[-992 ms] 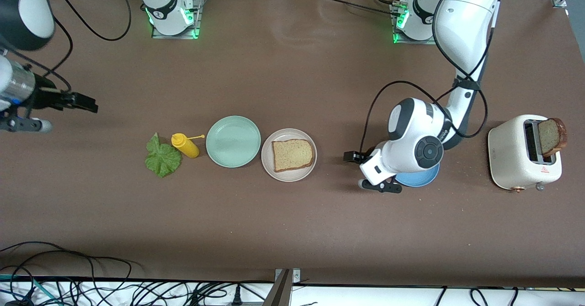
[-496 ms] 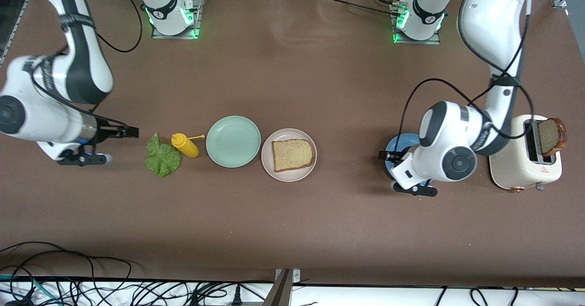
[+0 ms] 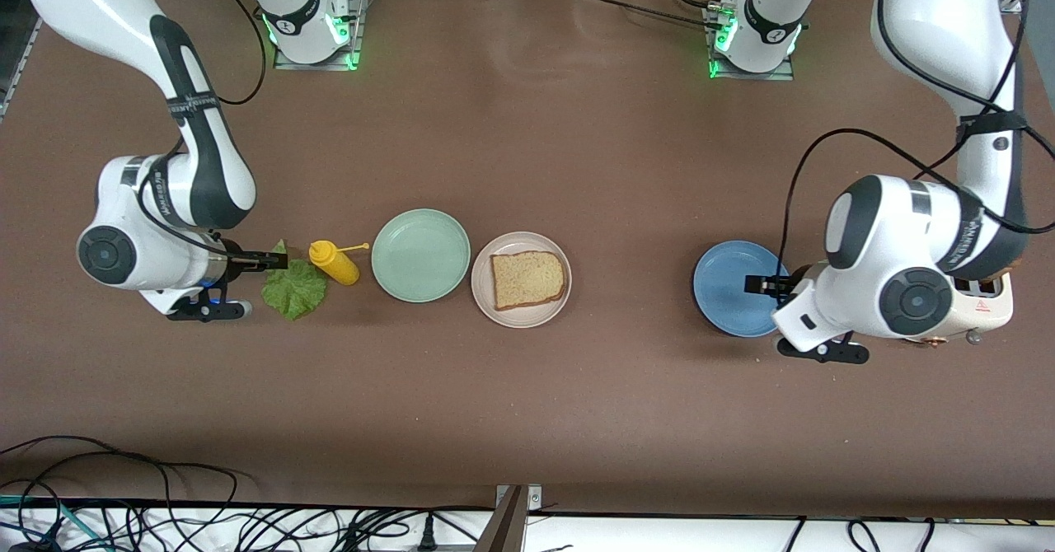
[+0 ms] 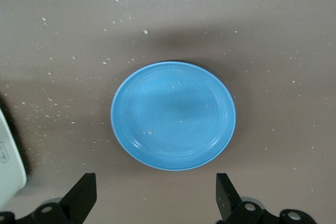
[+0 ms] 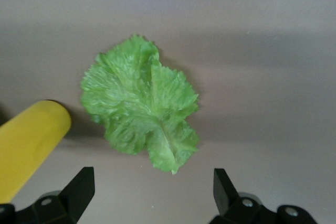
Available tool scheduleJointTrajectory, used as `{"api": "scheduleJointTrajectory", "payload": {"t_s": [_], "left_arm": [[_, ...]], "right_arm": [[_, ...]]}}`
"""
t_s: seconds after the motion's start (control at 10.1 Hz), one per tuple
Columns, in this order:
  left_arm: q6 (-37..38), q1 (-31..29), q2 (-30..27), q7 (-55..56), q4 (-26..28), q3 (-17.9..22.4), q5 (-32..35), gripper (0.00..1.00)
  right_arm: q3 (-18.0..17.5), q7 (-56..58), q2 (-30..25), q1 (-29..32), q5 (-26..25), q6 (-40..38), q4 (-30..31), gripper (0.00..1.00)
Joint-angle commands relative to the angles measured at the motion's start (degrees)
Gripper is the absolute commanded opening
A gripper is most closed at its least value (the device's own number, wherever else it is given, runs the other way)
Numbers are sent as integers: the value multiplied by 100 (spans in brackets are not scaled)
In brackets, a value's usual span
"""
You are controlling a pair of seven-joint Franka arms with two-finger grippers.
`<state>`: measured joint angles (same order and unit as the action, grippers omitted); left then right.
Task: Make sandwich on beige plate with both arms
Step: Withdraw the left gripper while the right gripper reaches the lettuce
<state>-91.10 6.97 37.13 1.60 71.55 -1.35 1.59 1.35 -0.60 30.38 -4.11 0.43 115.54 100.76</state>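
Right claw [image 3: 276, 260] hangs over the lettuce leaf [image 3: 293, 288] at the right arm's end of the bench [image 3: 527, 420]; in the right wrist view its fingers [image 5: 79, 190] stand wide apart with nothing between them, the leaf [image 5: 142, 111] lying flat below.

Yellow squeeze bottle [image 3: 334, 262] lies just beside the leaf, toward the plates.

Mint-green plate [image 3: 420, 255] next, bare.

Beige plate [image 3: 521, 279] touching or nearly touching it, carrying one slice of bread [image 3: 528, 278], crust brown, no topping.

Blue plate [image 3: 733, 288] well apart, toward the left arm's end.

Left claw [image 3: 762, 285] over the blue plate's edge, fingers [image 4: 81, 195] fully spread and empty; plate [image 4: 173, 115] shows crumbs.

Toaster [image 3: 985, 309] mostly hidden by the left arm.
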Motion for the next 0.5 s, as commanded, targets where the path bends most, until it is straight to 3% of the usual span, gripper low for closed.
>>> {"api": "scheduleJointTrajectory", "payload": {"t_s": [0.0,0.4], "left_arm": [[277,-204,-162,-371,-71,-59,166,100],[663,-319,-328,-380,-71,-76,157,100]], "right_arm": [[-3,16,100,-11,89,616,425,100],[-64,33,214,-20,89,1531,970,100]]}}
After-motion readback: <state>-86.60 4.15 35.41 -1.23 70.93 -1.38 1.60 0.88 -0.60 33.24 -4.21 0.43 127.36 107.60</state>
